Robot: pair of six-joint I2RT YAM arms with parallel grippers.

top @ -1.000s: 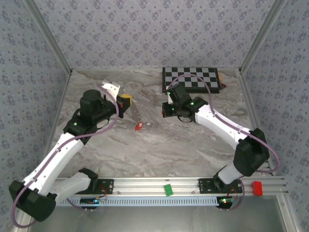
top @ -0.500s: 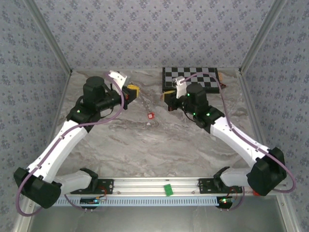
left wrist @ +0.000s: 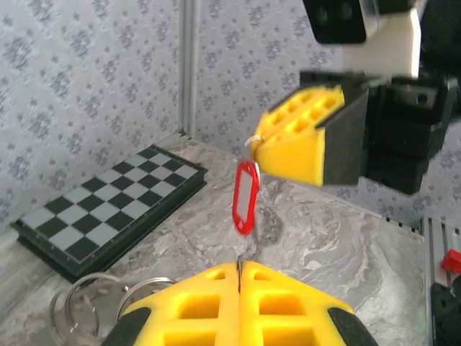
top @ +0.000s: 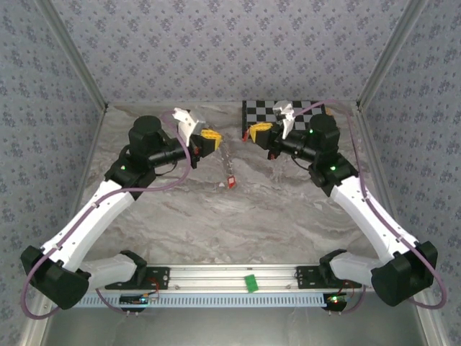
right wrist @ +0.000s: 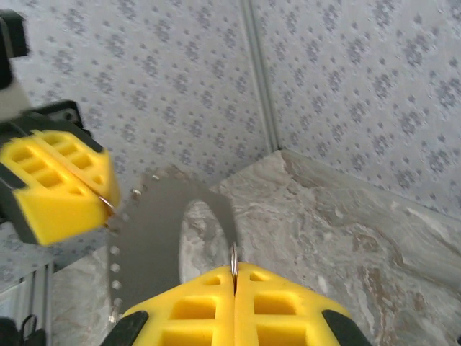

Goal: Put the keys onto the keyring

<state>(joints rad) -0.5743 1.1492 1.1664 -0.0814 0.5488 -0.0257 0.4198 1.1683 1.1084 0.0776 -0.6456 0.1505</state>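
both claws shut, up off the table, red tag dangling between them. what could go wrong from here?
1. The left claw and right claw each pinch only thin wire at the pad tips, so a small slip could drop it.
2. The red tag hangs free above the marble table. It may swing or come off.
3. The claws face each other closely, so moving closer risks the pads colliding.

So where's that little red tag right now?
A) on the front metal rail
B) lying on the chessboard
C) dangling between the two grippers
C: the red key tag dangles off the table between the left gripper and right gripper, with only the right one pinching the tag's small ring.
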